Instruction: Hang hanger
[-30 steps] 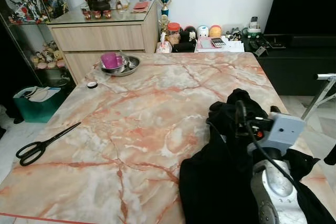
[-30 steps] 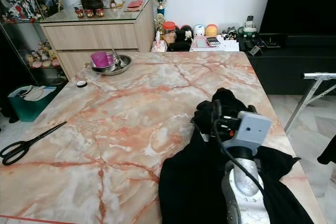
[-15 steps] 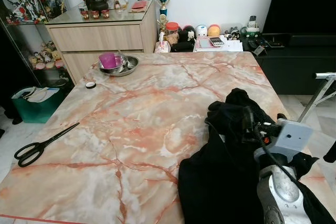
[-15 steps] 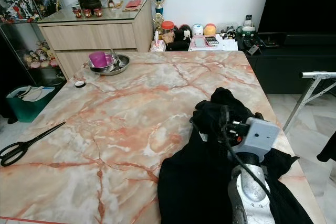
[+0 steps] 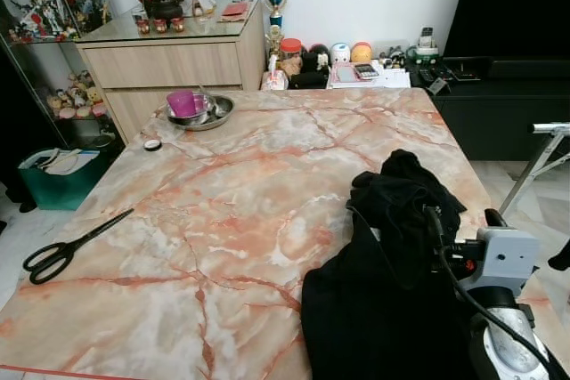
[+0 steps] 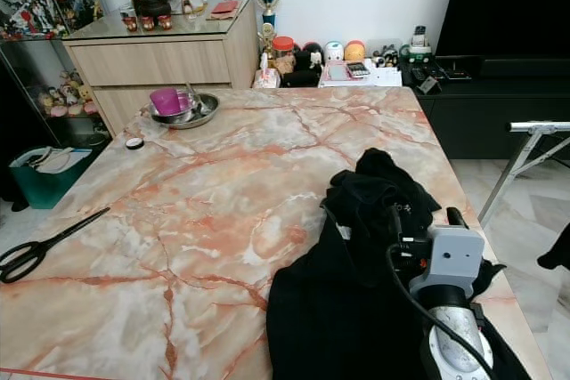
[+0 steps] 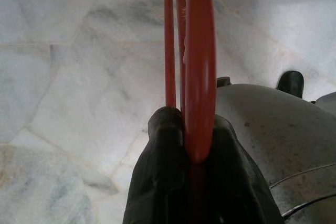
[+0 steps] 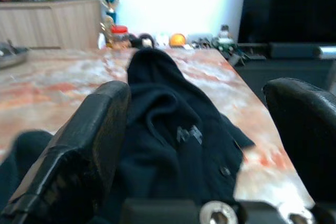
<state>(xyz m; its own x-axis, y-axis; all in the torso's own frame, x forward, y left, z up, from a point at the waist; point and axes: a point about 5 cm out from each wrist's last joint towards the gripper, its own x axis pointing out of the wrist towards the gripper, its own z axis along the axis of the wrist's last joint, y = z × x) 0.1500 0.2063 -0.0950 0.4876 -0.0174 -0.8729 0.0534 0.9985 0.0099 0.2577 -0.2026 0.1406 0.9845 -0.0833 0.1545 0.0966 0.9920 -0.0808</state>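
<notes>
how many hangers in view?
1: a red hanger, held between the left gripper's fingers above the floor. Others may be hidden under the black garment on the table.

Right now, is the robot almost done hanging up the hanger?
Not yet. Done: the left gripper is shut on the red hanger, down near the floor. In hand: the right gripper is open just above the black garment lying on the marble table. Left: the hanging itself.

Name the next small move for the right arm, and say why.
Probably ease the right gripper forward and down onto the black garment. Its fingers stand open with the cloth between them but ungripped, while the left gripper holds the red hanger.
</notes>
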